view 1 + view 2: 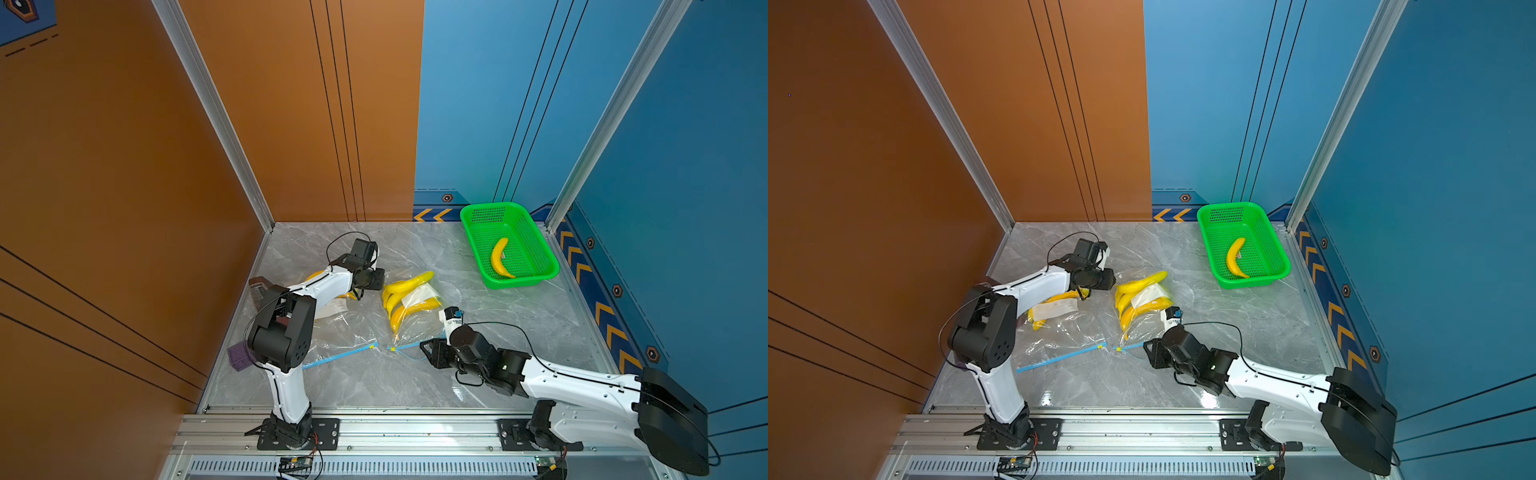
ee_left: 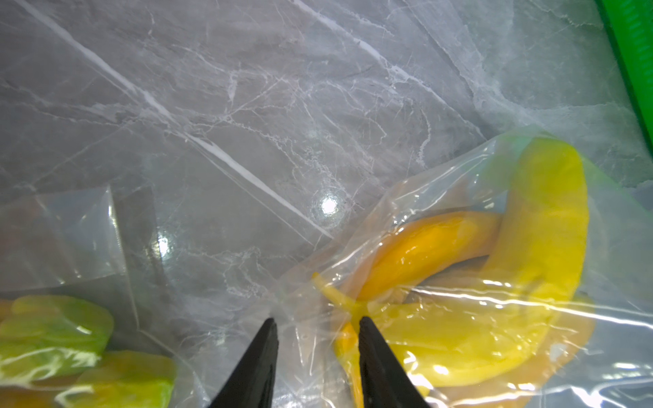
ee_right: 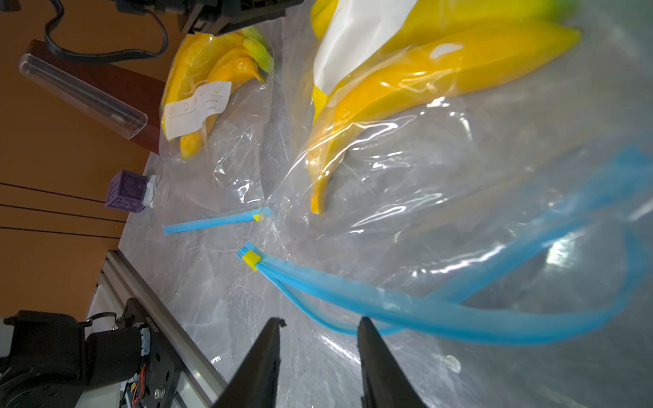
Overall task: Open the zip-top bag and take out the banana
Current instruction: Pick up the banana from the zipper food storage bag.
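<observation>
zip-top bag [image 1: 411,330] of clear plastic lay near the middle of the grey marble table [image 1: 374,386], holding a bunch of yellow bananas [image 1: 405,297] and a white label. its mouth faced the robot's side. the blue zip strip [image 3: 388,303] was parted into two lips that bowed away from each other, and the yellow slider [image 3: 251,260] sat at the end nearest the second bag [image 1: 345,332]. the right gripper [image 3: 318,319] sat low at that mouth, its two black fingers apart with a clear gap between them. the lower blue lip ran just past their tips, though whether it touched a finger could not be told. the left gripper [image 2: 317,320] was at the bag's far, sealed end, beside the ends of the bananas. its fingers were likewise apart, with thin plastic film lying before the gap and not closed on. the second bag, also holding bananas, lay just beside the first and partly under the left arm, its own zip strip straight. a green basket [image 1: 471,216] stood in the far right corner with a single banana [image 1: 498,257] inside. a purple cube [image 3: 127,190] sat at the table's left edge.
</observation>
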`<move>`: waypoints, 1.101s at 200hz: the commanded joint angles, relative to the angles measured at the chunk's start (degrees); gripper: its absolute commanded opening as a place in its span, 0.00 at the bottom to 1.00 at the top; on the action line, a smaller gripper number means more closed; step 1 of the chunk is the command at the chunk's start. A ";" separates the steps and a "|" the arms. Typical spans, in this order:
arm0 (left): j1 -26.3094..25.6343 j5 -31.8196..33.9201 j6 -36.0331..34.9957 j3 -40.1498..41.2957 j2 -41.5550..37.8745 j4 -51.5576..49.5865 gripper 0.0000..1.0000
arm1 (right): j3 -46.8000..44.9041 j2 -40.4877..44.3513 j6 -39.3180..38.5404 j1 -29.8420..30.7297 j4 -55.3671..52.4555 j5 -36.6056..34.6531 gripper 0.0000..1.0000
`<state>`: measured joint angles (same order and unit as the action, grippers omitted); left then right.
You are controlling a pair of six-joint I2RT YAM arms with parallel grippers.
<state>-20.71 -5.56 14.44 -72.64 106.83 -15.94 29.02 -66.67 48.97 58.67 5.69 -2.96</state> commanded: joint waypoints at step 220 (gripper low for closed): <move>-7.94 7.43 2.70 6.66 -3.85 0.12 0.00 | 16.75 -35.59 -10.47 -8.17 14.38 -0.16 0.42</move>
<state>-28.73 0.01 16.38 -66.76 103.18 -15.68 43.75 -100.49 40.97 50.57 21.06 -2.98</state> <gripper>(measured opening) 0.038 0.427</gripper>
